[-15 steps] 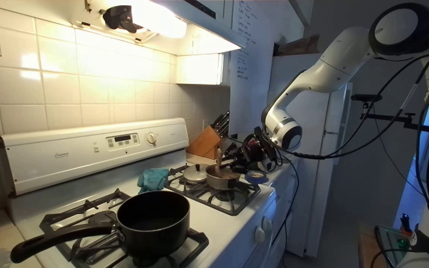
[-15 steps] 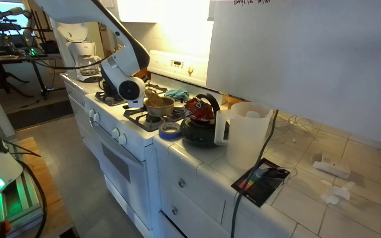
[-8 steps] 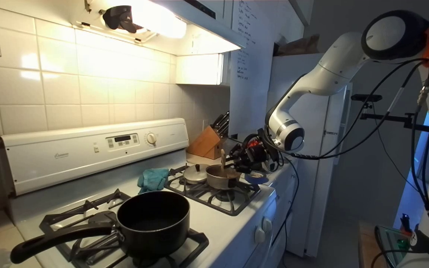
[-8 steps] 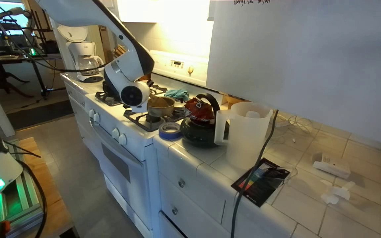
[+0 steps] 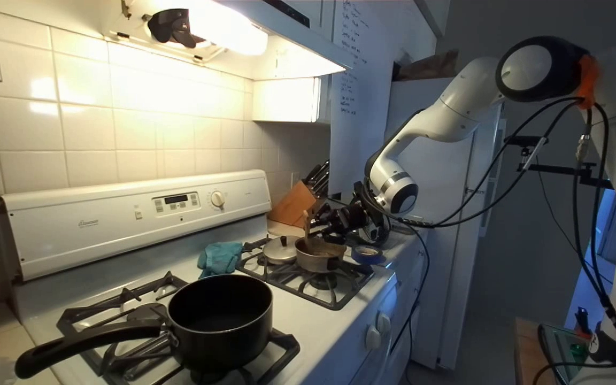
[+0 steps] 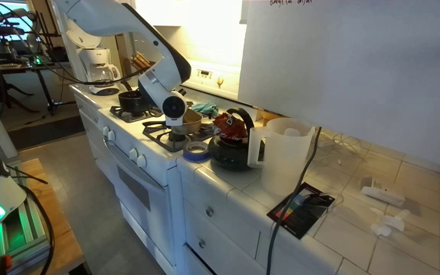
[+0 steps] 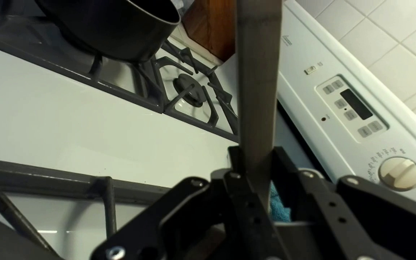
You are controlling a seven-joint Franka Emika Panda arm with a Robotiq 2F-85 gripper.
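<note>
A flat wooden utensil handle (image 7: 258,72) runs upright through the wrist view, clamped between the black fingers of my gripper (image 7: 256,155). In an exterior view the same wooden stick (image 5: 306,227) stands nearly upright with its lower end inside a small light metal saucepan (image 5: 313,262). Brownish contents show in that pan, which sits on the front-right grate. My gripper is just above the pan's rim on the counter side. From the opposite viewpoint the arm's wrist (image 6: 174,109) hides the fingers and the stick, and part of the saucepan (image 6: 193,124) too.
A black pot (image 5: 220,315) stands on the near grate. Close to the saucepan are a metal lid (image 5: 281,250), a teal cloth (image 5: 220,256) and blue tape (image 5: 367,255). A dark kettle (image 6: 229,152) and a clear pitcher (image 6: 287,156) occupy the counter. The hood (image 5: 308,40) hangs above.
The stick tilted a little toward the counter side, then swung back toward the stove's rear-left. Arm and gripper shifted with it, still gripping. The saucepan stayed in place.
</note>
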